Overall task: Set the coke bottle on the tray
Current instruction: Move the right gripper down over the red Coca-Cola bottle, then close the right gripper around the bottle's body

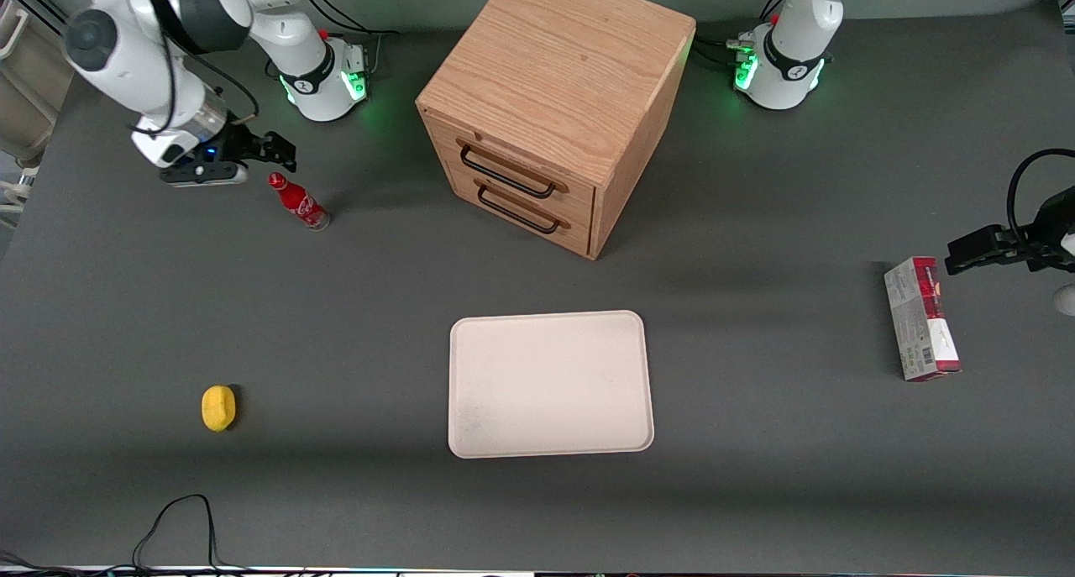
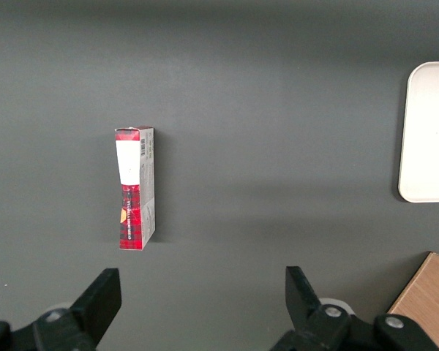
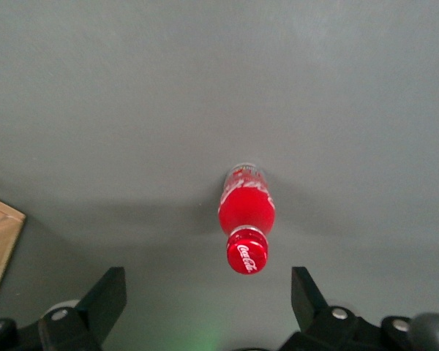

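Observation:
The coke bottle (image 1: 298, 200) is small, slim and red with a red cap and white lettering. It stands upright on the grey table toward the working arm's end. In the right wrist view the coke bottle (image 3: 246, 217) shows from above, cap nearest the camera. My gripper (image 1: 267, 151) hangs open and empty above the table, close beside the bottle's cap and slightly farther from the front camera. In the right wrist view the gripper (image 3: 205, 300) has its fingers spread wide, not around the bottle. The cream-white tray (image 1: 550, 383) lies flat and empty near the table's middle, nearer the front camera.
A wooden two-drawer cabinet (image 1: 554, 107) stands between bottle and parked arm, farther from the camera than the tray. A yellow object (image 1: 218, 408) lies nearer the camera than the bottle. A red-and-white carton (image 1: 920, 318) lies toward the parked arm's end.

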